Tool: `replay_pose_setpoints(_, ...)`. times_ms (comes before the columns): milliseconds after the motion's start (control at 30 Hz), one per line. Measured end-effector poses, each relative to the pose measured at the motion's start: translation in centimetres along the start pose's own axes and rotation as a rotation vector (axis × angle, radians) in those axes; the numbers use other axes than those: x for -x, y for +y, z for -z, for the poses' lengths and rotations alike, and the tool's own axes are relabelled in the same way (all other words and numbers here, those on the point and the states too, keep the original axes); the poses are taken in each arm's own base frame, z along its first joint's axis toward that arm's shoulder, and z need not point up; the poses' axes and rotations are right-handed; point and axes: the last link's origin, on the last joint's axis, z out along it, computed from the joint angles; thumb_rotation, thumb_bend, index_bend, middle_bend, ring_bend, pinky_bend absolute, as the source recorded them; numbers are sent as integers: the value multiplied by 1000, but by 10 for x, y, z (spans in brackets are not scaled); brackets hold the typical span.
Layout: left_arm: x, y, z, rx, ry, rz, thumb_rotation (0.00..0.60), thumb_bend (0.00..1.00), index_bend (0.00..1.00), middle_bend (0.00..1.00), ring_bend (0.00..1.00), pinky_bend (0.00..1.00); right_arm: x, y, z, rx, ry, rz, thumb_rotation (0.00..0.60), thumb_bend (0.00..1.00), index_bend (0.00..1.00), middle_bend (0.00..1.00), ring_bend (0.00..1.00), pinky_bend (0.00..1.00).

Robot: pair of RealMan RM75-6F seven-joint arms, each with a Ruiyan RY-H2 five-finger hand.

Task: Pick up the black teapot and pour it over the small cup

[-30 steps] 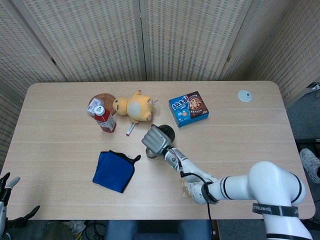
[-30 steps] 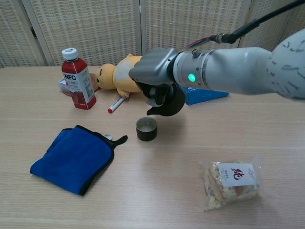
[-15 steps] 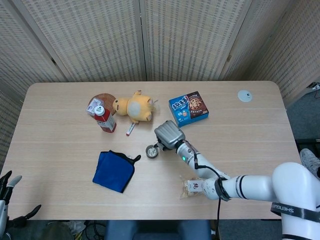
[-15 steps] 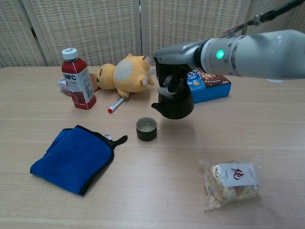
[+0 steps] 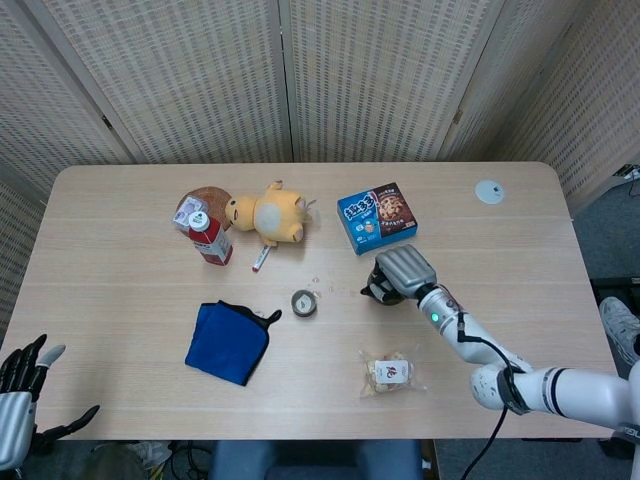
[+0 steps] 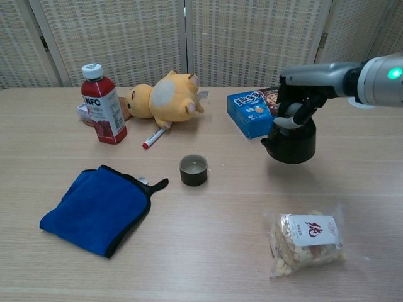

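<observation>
- Upright in the air above the table (image 6: 189,251), the black teapot (image 6: 291,141) is held at right of centre, just near of the blue snack box (image 6: 252,113); its body axis is vertical and its short spout points left, toward the small cup (image 6: 193,170).
- Small cup: open end up, well apart from the teapot, to its left, with bare tabletop between the two.
- Right hand (image 6: 301,94): placed over the teapot's top, fingers curled down around the lid and handle region, grasping the pot; the pot's base is clear of the table. In the head view this hand (image 5: 400,270) covers most of the pot, with only the dark spout side showing at its left.
- Right arm: reaches in from the right edge in the chest view, forearm roughly level, a green light lit near the wrist.
- Left hand (image 5: 22,400): seen only in the head view, at the near left corner beyond the table edge, fingers spread apart, holding nothing.
- Blue cloth (image 6: 94,207): lies folded at near left.
- Red juice bottle (image 6: 101,107): stands upright at far left.
- Yellow plush toy (image 6: 167,97): lies on its side just right of the bottle, with a red-capped marker (image 6: 154,137) near of it.
- Wrapped snack packet (image 6: 308,239): lies flat at near right, nearer than the teapot.
</observation>
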Motion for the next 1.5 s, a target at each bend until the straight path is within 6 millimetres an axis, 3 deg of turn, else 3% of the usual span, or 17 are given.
replay_pose_setpoints(167, 1, 3, -2, 7, -6, -3, 364, 3, 141, 0, 0, 0, 13, 17, 7, 26, -16, -33, 539, 441, 936, 935, 896, 419)
replay_pose_setpoints(367, 0, 3, -2, 2, -5, -6, 364, 3, 141, 0, 0, 0, 18, 27, 10, 34, -16, -76, 529, 227, 936, 930, 894, 420)
replay_pose_setpoints(667, 0, 3, -3, 1, -5, -10, 363, 3, 141, 0, 0, 0, 19, 40, 15, 48, -14, -73, 464, 3, 936, 925, 885, 408)
replay_pose_setpoints(1033, 3, 8, -6, 12, -15, -9, 364, 3, 141, 0, 0, 0, 19, 49, 21, 62, 3, 20, 460, 0, 936, 900, 851, 388)
replay_pose_setpoints(1500, 5, 8, -5, 9, -21, -8, 365, 3, 141, 0, 0, 0, 33, 54, 21, 95, -21, 161, 460, 0, 912, 881, 824, 359)
